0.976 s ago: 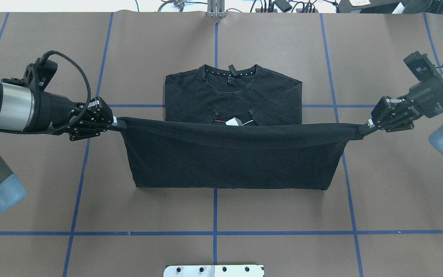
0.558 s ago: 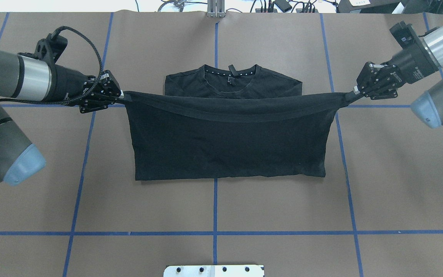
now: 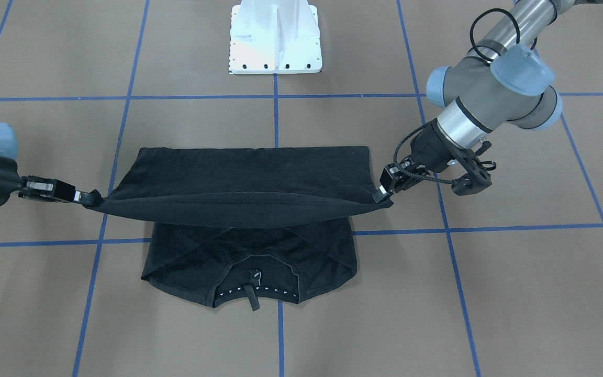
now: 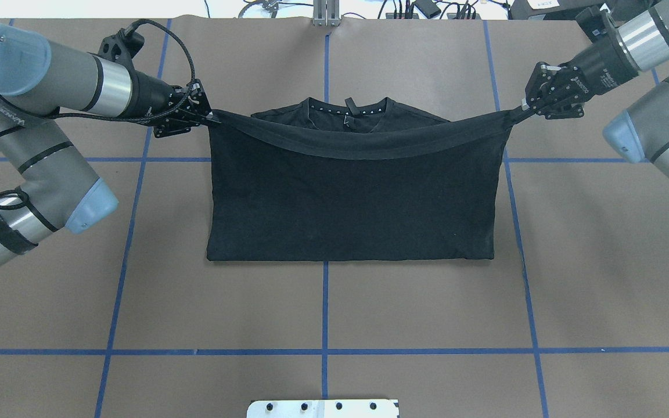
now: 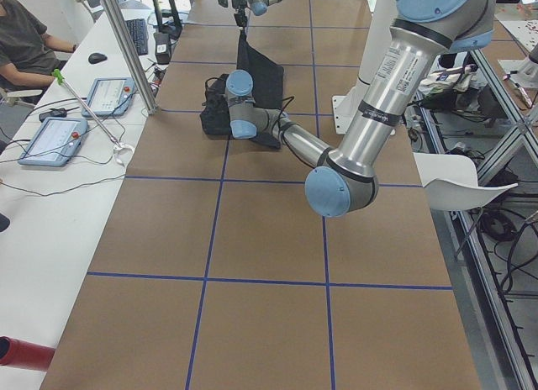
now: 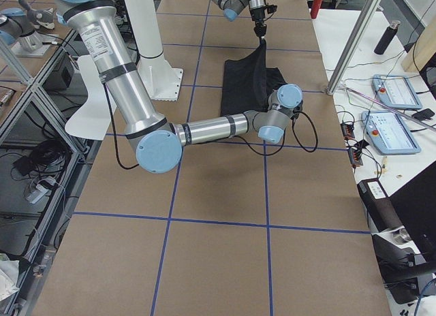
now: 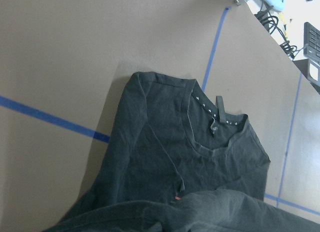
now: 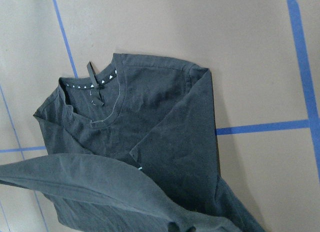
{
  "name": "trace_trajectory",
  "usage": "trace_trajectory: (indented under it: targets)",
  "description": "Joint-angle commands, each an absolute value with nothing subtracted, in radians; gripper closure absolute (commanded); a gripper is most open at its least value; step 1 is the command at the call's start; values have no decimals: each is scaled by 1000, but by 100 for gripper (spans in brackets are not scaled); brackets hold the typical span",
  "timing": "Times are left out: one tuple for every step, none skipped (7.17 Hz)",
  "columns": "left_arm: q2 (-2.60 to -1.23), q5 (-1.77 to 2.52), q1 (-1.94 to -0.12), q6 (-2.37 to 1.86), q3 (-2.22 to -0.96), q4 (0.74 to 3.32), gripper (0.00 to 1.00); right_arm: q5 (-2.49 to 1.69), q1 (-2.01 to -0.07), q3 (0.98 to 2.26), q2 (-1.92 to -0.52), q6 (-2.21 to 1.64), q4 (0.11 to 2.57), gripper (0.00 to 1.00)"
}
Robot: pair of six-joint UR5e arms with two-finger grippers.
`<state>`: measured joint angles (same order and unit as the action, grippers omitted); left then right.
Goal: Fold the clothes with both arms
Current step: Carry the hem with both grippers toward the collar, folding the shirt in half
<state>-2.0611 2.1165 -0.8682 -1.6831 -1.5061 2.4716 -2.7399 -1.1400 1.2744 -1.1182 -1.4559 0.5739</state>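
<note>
Above the table (image 4: 369,313), left gripper (image 4: 209,116) and right gripper (image 4: 517,108) outstretched, each pinching a T-shirt (image 4: 346,203) hem corner.

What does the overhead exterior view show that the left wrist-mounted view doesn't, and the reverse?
Overhead only: the left end effector and right end effector, each shut on a hem corner of the T-shirt, the hem sagging between them. Left wrist only: a small red speck beside the raised layer's edge. Both: the collar with its white triangles.
</note>
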Motion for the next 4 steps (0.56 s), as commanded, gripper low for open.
trace_trajectory:
  targets:
    - [-2107,2079,-874,-1674,-1398,2479,100,-2672,-1128,1221,-1095,-1456,575,100]
    - [-2137,2077,-874,-1674,-1340,2480,100,-2652,-1126,1195,-1083,-1456,575,100]
    - [-2144,2051,-874,-1674,-1313,2480,100,-2639,-1126,1175,-1078,-1454,575,100]
    - [-2145,2036,-874,-1674,-1298,2483,100,-2617,-1127,1152,-1072,-1451,575,100]
